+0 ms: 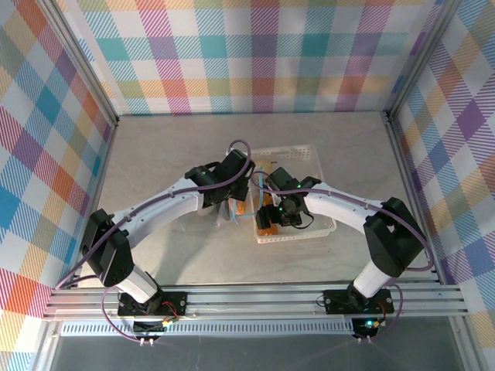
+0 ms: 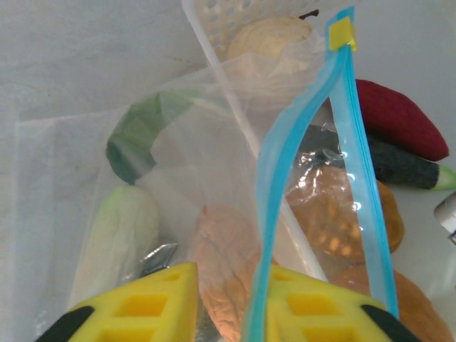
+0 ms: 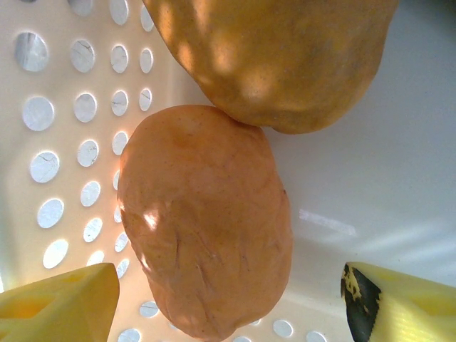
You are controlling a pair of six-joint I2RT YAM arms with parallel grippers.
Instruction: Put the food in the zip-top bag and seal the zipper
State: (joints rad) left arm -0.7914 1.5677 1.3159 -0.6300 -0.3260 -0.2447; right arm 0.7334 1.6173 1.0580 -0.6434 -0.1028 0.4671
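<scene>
Our left pincer (image 2: 231,285), astride the zipper (image 2: 360,178), grip unclear, apparently props the zip-top bag (image 2: 64,185) open; our right pincer (image 3: 228,278), spread, targets orange bread (image 3: 203,221).

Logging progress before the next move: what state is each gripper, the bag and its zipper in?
zipper: unsealed, tracks apart
zip-top bag: mouth open
left gripper: narrow around the zipper edge, grip unclear
right gripper: open over an orange bread piece
</scene>
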